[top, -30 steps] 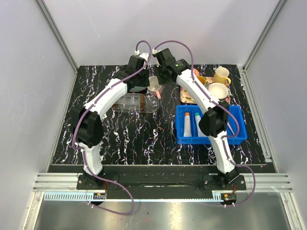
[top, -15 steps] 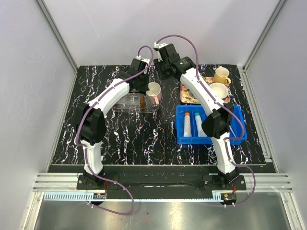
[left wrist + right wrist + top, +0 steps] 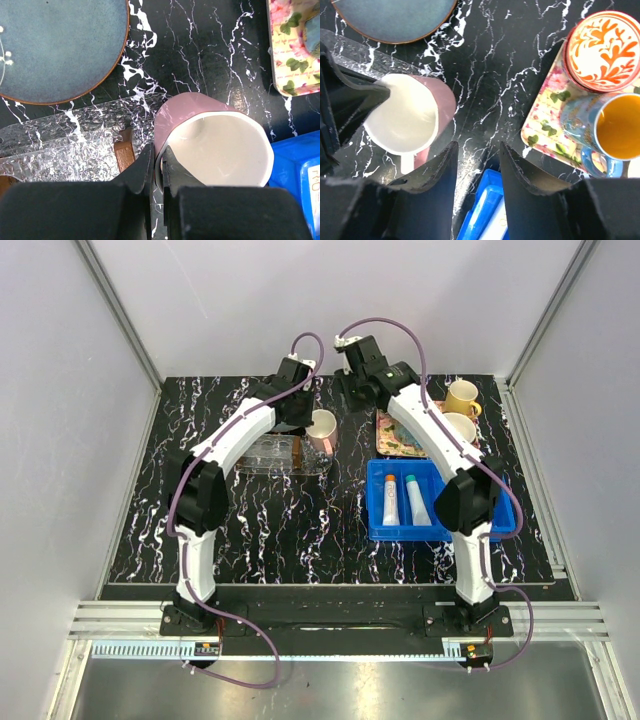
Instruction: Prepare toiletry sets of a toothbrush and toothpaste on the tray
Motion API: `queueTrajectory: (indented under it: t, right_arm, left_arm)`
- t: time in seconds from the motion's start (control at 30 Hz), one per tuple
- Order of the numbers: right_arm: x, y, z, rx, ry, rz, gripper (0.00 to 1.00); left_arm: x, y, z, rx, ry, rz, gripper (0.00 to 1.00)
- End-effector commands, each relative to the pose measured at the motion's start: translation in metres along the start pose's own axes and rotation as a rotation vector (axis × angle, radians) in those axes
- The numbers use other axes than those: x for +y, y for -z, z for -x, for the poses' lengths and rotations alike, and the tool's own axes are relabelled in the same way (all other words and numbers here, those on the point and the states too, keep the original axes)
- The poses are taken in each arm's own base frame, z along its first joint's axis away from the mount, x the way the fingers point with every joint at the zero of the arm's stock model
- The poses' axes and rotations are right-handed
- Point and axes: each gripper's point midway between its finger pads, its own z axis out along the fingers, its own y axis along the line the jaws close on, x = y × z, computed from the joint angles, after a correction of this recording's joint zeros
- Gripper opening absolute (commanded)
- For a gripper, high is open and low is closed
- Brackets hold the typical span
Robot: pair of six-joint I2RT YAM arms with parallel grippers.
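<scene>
My left gripper [image 3: 159, 150] is shut on the rim of a pink mug [image 3: 215, 145], one finger inside and one outside. The mug hangs tilted by the right end of the clear tray [image 3: 65, 145], next to its brown rack end [image 3: 125, 152]. In the top view the mug [image 3: 322, 427] is at the tray's [image 3: 285, 455] right end. My right gripper [image 3: 477, 155] is open and empty, above bare table to the right of the mug [image 3: 410, 117]. Two toothpaste tubes lie in the blue bin, orange-capped [image 3: 389, 498] and teal-capped [image 3: 415, 498]. No toothbrush shows.
The blue bin [image 3: 440, 530] sits right of centre, partly under the right arm. Behind it a patterned tray [image 3: 400, 440] carries an orange-patterned bowl [image 3: 602, 50] and a blue mug [image 3: 615, 125]. One yellow mug stands at the far right. A blue plate [image 3: 60, 45] lies behind the clear tray.
My right gripper has let go of the pink mug, opened and moved to the right and a little up. The left gripper keeps the mug by its rim, shifted slightly.
</scene>
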Motion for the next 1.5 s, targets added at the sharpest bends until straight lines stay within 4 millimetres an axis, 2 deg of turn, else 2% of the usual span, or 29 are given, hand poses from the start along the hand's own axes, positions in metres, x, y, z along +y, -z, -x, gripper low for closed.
queueTrajectory:
  t: [0.0, 0.07, 0.23, 0.4, 0.67, 1.03, 1.47]
  right_arm:
    - [-0.033, 0.041, 0.028, -0.124, -0.035, -0.053, 0.44]
    - [-0.041, 0.047, 0.028, -0.133, -0.043, -0.058, 0.44]
    - [-0.062, 0.045, 0.010, -0.109, -0.063, -0.083, 0.45]
    - [-0.073, 0.047, -0.002, -0.095, -0.073, -0.095, 0.44]
    - [-0.076, 0.045, -0.015, -0.070, -0.074, -0.098, 0.45]
    - [-0.083, 0.048, -0.019, -0.069, -0.087, -0.099, 0.44]
    - [-0.088, 0.047, -0.025, -0.057, -0.098, -0.101, 0.44]
  left_arm:
    - [-0.010, 0.016, 0.041, -0.121, 0.001, -0.009, 0.00]
    - [-0.007, 0.015, 0.039, -0.114, 0.001, 0.004, 0.00]
    - [-0.005, 0.015, 0.031, -0.094, 0.015, 0.017, 0.00]
    - [-0.005, 0.017, 0.028, -0.086, 0.039, 0.020, 0.00]
    - [-0.013, 0.013, 0.018, -0.053, 0.074, -0.021, 0.00]
    - [-0.017, 0.009, 0.010, -0.026, 0.110, -0.034, 0.00]
    - [-0.011, 0.005, 0.001, 0.023, 0.144, 0.010, 0.00]
